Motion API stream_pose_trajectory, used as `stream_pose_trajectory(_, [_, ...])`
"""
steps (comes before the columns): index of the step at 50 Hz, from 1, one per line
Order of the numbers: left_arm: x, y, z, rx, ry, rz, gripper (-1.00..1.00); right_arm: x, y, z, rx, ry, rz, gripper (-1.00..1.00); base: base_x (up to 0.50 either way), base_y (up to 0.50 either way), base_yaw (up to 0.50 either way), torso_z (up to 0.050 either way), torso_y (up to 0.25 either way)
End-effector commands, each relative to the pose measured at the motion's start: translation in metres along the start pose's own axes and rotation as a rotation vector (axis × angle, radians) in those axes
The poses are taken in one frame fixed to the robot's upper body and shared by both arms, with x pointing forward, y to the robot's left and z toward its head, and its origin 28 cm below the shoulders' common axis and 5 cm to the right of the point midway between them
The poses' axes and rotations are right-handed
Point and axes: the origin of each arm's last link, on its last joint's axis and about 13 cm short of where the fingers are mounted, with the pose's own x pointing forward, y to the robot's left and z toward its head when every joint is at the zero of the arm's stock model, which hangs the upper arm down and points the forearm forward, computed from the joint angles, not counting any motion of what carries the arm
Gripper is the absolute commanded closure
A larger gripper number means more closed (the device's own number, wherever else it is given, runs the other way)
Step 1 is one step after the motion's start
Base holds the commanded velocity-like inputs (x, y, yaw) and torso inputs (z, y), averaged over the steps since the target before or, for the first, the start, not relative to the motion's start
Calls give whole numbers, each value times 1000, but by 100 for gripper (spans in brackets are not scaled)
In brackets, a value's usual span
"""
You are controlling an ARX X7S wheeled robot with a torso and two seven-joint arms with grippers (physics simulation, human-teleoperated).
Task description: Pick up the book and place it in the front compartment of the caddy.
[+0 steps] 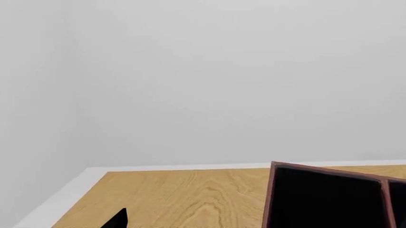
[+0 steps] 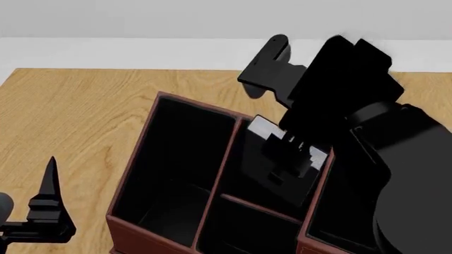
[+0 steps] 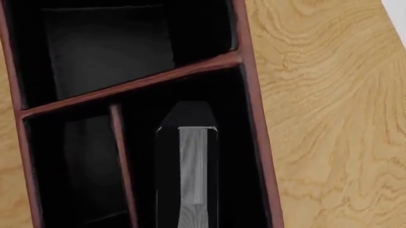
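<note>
Your right gripper (image 2: 286, 159) is down inside the caddy (image 2: 137, 159), its fingers pinching the book (image 2: 263, 127) by the upper edge. In the head view the book's pale face shows just above and behind the fingers, tilted, with its lower part sunk into the middle column of the caddy — the larger, squarish cell (image 2: 247, 174) on the far side of the short cross divider (image 2: 258, 207). The right wrist view looks straight down along the book (image 3: 190, 161): you see its thin pale edge between black covers, standing in the cell nearest the caddy's outer wall (image 3: 257, 142), with the wooden table (image 3: 330, 118) beyond that wall. Whether the book's lower end touches the cell floor cannot be told.

Your left gripper (image 2: 50, 206) hangs low over the table, well apart from the caddy's near corner and holding nothing; only one pointed finger shows clearly, so you cannot tell how far its fingers are spread. Its wrist view shows just a finger tip (image 1: 117, 219), the table and a corner of the caddy (image 1: 273, 190).
</note>
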Motion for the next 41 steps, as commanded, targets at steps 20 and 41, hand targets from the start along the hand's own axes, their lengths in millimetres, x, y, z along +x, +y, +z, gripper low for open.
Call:
stream_pose_trajectory(20, [-2,1,2,-2,-5,2,-100,-8,3,18,-285,-10,-325,-100,2,0,3,-1,0])
stream_pose_trajectory(41, [-4,-1,9,-7,-24,-11,-100,-67,73,0,-276,-194,-518,-100,0,0,0,0,0])
